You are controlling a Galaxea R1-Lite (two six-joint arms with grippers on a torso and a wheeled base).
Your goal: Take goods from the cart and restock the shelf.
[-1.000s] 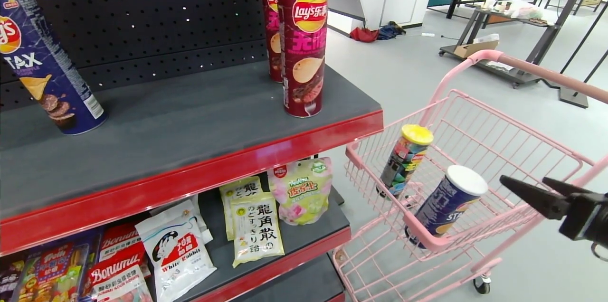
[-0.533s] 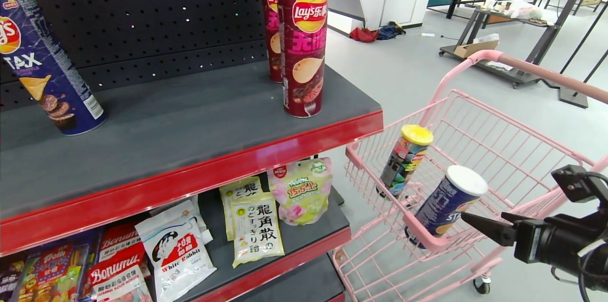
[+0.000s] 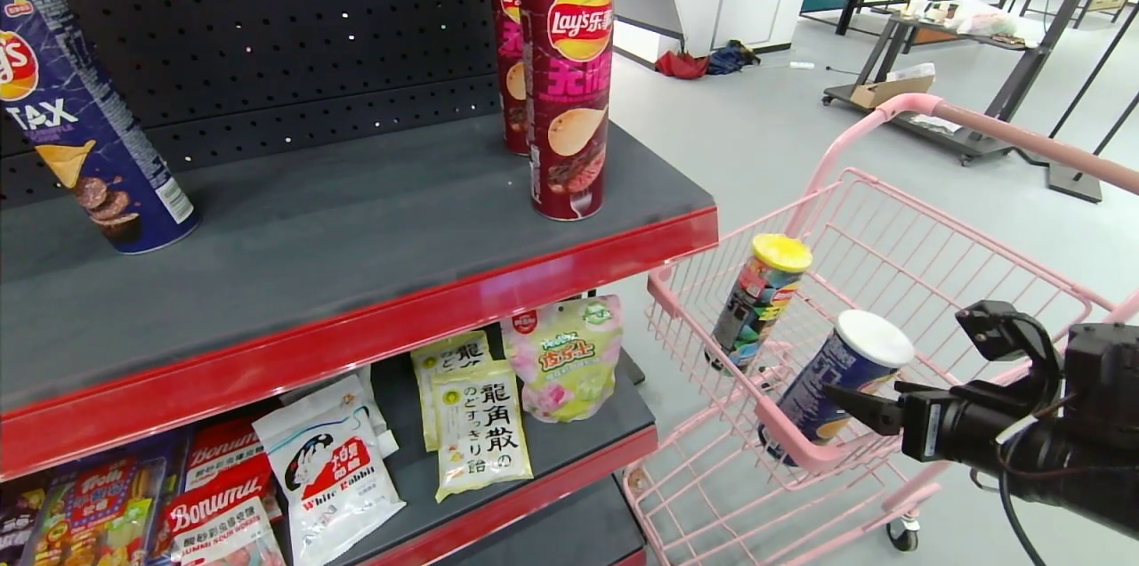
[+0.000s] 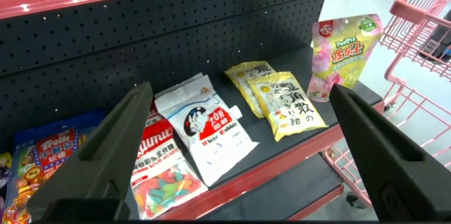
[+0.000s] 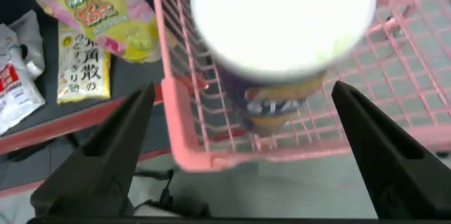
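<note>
A blue chip can with a white lid leans in the front corner of the pink cart, beside a colourful can with a yellow lid. My right gripper is open at the cart's near rim, right at the blue can's upper part. In the right wrist view the white lid sits ahead of the right gripper, between its spread fingers. My left gripper is open in front of the lower shelf's snack bags. The grey top shelf holds two maroon cans and a blue can.
The top shelf has free room between the blue can and the maroon cans. Its red front edge overhangs the lower shelf of snack bags. The cart's handle rises at the right. Metal tables stand far behind.
My right gripper has moved left and lower, from outside the cart's right rim to the blue can. The cans and the cart have stayed still.
</note>
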